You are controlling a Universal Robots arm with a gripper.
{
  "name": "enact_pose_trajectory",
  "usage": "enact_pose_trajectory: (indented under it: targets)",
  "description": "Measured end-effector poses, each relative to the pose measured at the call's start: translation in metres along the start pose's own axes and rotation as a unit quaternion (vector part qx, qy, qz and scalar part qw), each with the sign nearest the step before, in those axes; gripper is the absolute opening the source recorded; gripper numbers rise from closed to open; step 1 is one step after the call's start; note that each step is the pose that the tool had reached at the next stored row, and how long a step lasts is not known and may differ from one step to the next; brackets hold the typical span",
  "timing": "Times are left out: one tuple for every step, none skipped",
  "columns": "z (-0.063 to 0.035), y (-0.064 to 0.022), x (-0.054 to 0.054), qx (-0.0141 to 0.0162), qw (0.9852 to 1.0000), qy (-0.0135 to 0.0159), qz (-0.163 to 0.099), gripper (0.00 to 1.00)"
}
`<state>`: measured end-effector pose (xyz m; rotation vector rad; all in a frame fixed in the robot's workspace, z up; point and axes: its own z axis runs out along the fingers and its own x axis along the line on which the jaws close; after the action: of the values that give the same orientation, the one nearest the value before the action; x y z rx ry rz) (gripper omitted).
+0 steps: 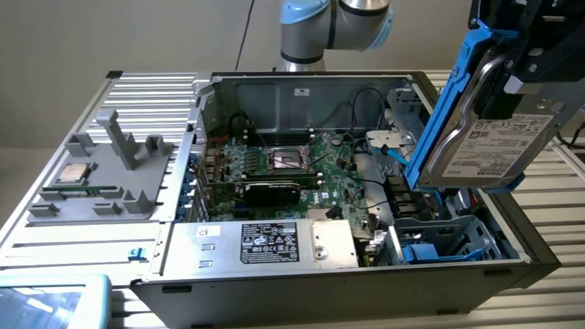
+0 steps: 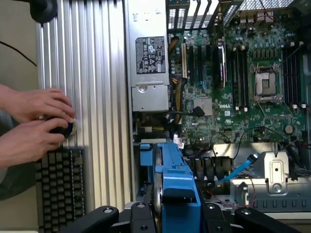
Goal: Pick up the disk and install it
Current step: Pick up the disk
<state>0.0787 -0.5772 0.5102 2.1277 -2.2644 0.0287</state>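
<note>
Blue-framed disk (image 1: 484,137): it's in my gripper (image 2: 177,217), upper right of the exterior view, up in the air with the white label facing the camera.
Fingers (image 2: 112,216): clamped on the disk from both sides, blue carrier squeezed between them.
Disk tilt: leaning, with the top end tipped toward the exterior view's right. From the wrist view I'm looking straight down its thin edge.
Disk edges: the lower edge isn't touching anything. How high it sits over the case rim I honestly can't tell.
Case (image 1: 274,301): lying with its open side up, walls all round, middle of the exterior view.
Drive bay (image 1: 439,240): lower right corner of the case, blue plastic inside, open from above, sitting below the disk's lower end.
Blue cable (image 1: 388,147): loops up just beside the disk's edge on the exterior view's left, so that's the tight side.
Motherboard (image 1: 292,164): centre of the case, well apart from the disk.
Power supply (image 1: 274,243): silver box along the near wall, beside the bay.
Grey tray (image 1: 101,171): on the exterior view's left, outside the case, CPU chip (image 1: 73,173) on it.
Hands (image 2: 34,121): a person's, on the slatted table (image 2: 97,73) next to a keyboard (image 2: 60,184), well away from the bay.
</note>
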Motion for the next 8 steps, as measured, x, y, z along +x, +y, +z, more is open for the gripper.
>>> enact_pose_trajectory:
  targets:
    - [0.0017,-0.0015,0.000,0.0002,1.0000,0.0000,0.000,0.37]
    - [0.0035,-0.0030,0.000,0.0004,1.0000,0.0000,0.000,0.37]
    - [0.0054,-0.0044,0.001,0.0006,1.0000,0.0000,0.000,0.37]
    - [0.0071,-0.0055,0.001,0.0009,1.0000,0.0000,0.000,0.37]
    - [0.0089,-0.0063,0.002,0.0012,1.0000,0.0000,0.000,0.37]
    - [0.0108,-0.0065,0.002,0.0015,1.0000,-0.0001,0.000,0.37]
    - [0.0126,-0.0066,0.003,0.0019,1.0000,-0.0001,0.000,0.37]
    - [0.0145,-0.0067,0.003,0.0023,1.0000,0.0000,0.000,0.37]
